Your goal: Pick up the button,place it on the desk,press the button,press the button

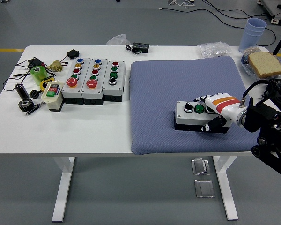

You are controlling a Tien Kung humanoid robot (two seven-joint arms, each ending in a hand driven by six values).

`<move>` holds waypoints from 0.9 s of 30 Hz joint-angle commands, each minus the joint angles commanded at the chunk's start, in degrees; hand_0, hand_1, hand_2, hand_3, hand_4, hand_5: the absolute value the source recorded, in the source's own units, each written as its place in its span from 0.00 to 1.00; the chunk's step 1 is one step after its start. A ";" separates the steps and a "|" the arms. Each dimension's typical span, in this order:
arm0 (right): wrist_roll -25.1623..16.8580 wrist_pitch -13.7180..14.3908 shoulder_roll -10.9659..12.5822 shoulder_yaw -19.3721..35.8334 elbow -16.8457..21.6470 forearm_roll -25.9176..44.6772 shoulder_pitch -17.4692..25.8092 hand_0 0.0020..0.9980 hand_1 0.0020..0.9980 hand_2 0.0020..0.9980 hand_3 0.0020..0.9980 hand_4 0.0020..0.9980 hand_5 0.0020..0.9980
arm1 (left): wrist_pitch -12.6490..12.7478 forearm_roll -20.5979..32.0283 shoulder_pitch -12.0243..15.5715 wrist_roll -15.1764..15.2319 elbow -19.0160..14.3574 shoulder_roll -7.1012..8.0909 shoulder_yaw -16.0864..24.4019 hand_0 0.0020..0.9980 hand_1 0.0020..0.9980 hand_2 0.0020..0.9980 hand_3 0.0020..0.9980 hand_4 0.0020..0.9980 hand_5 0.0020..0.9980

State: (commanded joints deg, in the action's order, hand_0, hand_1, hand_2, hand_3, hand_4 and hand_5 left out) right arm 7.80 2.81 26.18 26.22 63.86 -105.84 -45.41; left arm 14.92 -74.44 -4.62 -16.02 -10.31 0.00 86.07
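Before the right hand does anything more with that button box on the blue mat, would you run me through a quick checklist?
1. Right hand wrapped around the button box: no, it is opening.
2. Box on the blue mat, inside its edges: ok.
3. Box fully set down, not lifted: ok.
4. Box's black knob and green button uncovered: ok.
5. Mat around the box free of other things: ok.
6. Left hand out of the way: ok, not in view.
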 joint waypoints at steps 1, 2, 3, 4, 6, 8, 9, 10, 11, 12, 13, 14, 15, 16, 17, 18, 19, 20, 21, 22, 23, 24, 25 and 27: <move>0.06 -0.14 0.08 0.11 0.15 0.04 0.08 0.92 0.81 0.94 1.00 0.93 0.09 | -0.02 -0.13 -0.09 -0.06 0.00 0.00 0.01 0.53 0.42 0.42 0.43 0.25 0.51; 0.09 -0.20 0.11 0.16 0.22 0.06 0.12 0.92 0.81 0.94 1.00 0.93 0.09 | -0.03 -0.18 -0.12 -0.08 0.00 0.00 0.02 0.53 0.42 0.42 0.43 0.25 0.51; 0.09 -0.22 0.23 0.35 0.56 0.06 0.26 0.92 0.81 0.94 1.00 0.93 0.09 | -0.05 -0.20 -0.11 -0.07 0.00 0.00 -0.04 0.53 0.42 0.42 0.43 0.25 0.51; 0.10 -0.23 0.27 0.42 0.70 0.07 0.32 0.92 0.81 0.94 1.00 0.93 0.09 | -0.06 -0.20 -0.11 -0.07 0.00 0.00 -0.06 0.53 0.42 0.42 0.43 0.25 0.51; 0.10 -0.24 0.52 0.78 1.41 0.31 0.61 0.94 0.83 0.96 1.00 0.94 0.08 | -0.07 -0.06 -0.03 -0.05 0.00 0.00 -0.17 0.53 0.42 0.42 0.43 0.25 0.51; 0.13 -0.39 0.85 1.39 2.41 0.61 0.88 0.94 0.83 0.96 1.00 0.94 0.08 | -0.10 -0.17 0.00 -0.08 0.00 0.00 -0.16 0.53 0.42 0.42 0.43 0.25 0.51; 0.13 -0.43 0.93 1.56 2.67 0.74 0.94 0.94 0.83 0.96 1.00 0.94 0.08 | -0.11 -0.20 0.00 -0.09 0.00 0.00 -0.17 0.53 0.42 0.42 0.43 0.25 0.51; 0.12 -0.47 1.00 1.73 2.89 0.85 0.98 0.94 0.83 0.96 1.00 0.94 0.08 | -0.12 -0.22 -0.01 -0.10 0.00 0.00 -0.15 0.53 0.42 0.42 0.43 0.25 0.51; 0.08 -0.55 1.15 2.11 3.35 1.10 1.04 0.94 0.83 0.96 1.00 0.94 0.08 | -0.13 -0.26 -0.03 -0.11 0.00 0.00 -0.10 0.53 0.42 0.42 0.43 0.25 0.51; 0.03 -0.66 1.40 2.65 3.98 1.54 1.15 0.94 0.84 0.97 1.00 0.92 0.09 | -0.10 -0.23 -0.07 -0.11 0.00 0.00 0.01 0.53 0.42 0.42 0.43 0.25 0.51; 0.01 -0.71 1.51 2.90 4.27 1.75 1.21 0.94 0.84 0.97 1.00 0.92 0.09 | -0.08 -0.22 -0.08 -0.11 0.00 0.00 0.06 0.53 0.42 0.42 0.43 0.25 0.51; 0.08 -0.90 1.67 3.19 4.66 2.33 1.27 0.94 0.84 0.97 1.00 0.92 0.09 | -0.07 -0.28 -0.12 -0.14 0.00 0.00 0.13 0.53 0.42 0.42 0.43 0.25 0.51; 0.20 -1.25 1.84 3.58 5.14 3.02 1.38 0.94 0.84 0.97 1.00 0.92 0.09 | -0.08 -0.42 -0.16 -0.18 0.00 0.00 0.20 0.53 0.42 0.42 0.43 0.25 0.51; 0.42 -1.86 2.01 4.17 5.71 3.79 1.57 0.94 0.84 0.97 1.00 0.92 0.09 | -0.09 -0.69 -0.20 -0.21 0.00 0.00 0.28 0.53 0.42 0.42 0.43 0.25 0.51; 0.36 -2.17 2.12 4.54 6.09 4.41 1.71 0.94 0.84 0.97 1.00 0.92 0.09 | -0.08 -0.80 -0.21 -0.23 0.00 0.00 0.38 0.53 0.42 0.42 0.43 0.25 0.51; 0.17 -2.35 2.22 4.84 6.43 4.96 1.82 0.94 0.84 0.96 1.00 0.91 0.09 | -0.07 -0.76 -0.20 -0.24 0.00 0.00 0.41 0.53 0.42 0.42 0.43 0.25 0.50; -0.14 -2.53 2.34 5.18 6.84 5.74 1.97 0.94 0.84 0.96 1.00 0.91 0.09 | -0.05 -0.64 -0.19 -0.23 0.00 0.00 0.42 0.53 0.42 0.42 0.43 0.25 0.50; -0.33 -2.65 2.44 5.47 7.19 6.22 2.10 0.94 0.84 0.96 1.00 0.91 0.09 | -0.05 -0.61 -0.20 -0.22 0.00 0.00 0.43 0.53 0.42 0.42 0.43 0.25 0.50; -0.52 -2.78 2.55 5.78 7.57 6.69 2.25 0.94 0.84 0.96 1.00 0.91 0.09 | -0.06 -0.60 -0.20 -0.21 0.00 0.00 0.44 0.53 0.42 0.42 0.43 0.25 0.50; -0.59 -2.94 2.69 6.32 8.11 7.06 2.48 0.94 0.84 0.96 1.00 0.91 0.09 | -0.06 -0.55 -0.21 -0.18 0.00 0.00 0.41 0.53 0.42 0.42 0.43 0.25 0.50; -0.62 -3.00 2.74 6.55 8.33 7.19 2.57 0.94 0.84 0.96 1.00 0.91 0.09 | -0.06 -0.52 -0.21 -0.17 0.00 0.00 0.39 0.53 0.42 0.42 0.43 0.25 0.50; -0.62 -3.01 2.84 7.01 8.75 7.29 2.74 0.94 0.85 0.95 1.00 0.93 0.08 | -0.06 -0.44 -0.21 -0.16 0.00 0.00 0.35 0.53 0.42 0.42 0.43 0.25 0.50; -0.61 -3.01 2.93 7.40 9.10 7.35 2.88 0.94 0.85 0.95 1.00 0.93 0.08 | -0.06 -0.37 -0.21 -0.15 0.00 0.00 0.31 0.53 0.42 0.42 0.43 0.25 0.50; -0.79 -2.90 3.09 8.28 9.88 7.64 3.26 0.94 0.85 0.95 1.00 0.93 0.08 | -0.05 -0.31 -0.22 -0.15 0.00 0.00 0.32 0.53 0.42 0.42 0.43 0.25 0.50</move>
State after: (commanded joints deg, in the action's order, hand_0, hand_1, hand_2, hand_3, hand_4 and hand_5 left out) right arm 7.01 -0.09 29.27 34.50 73.74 -98.20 -42.15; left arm 14.87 -74.75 -4.84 -16.17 -10.31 0.00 86.39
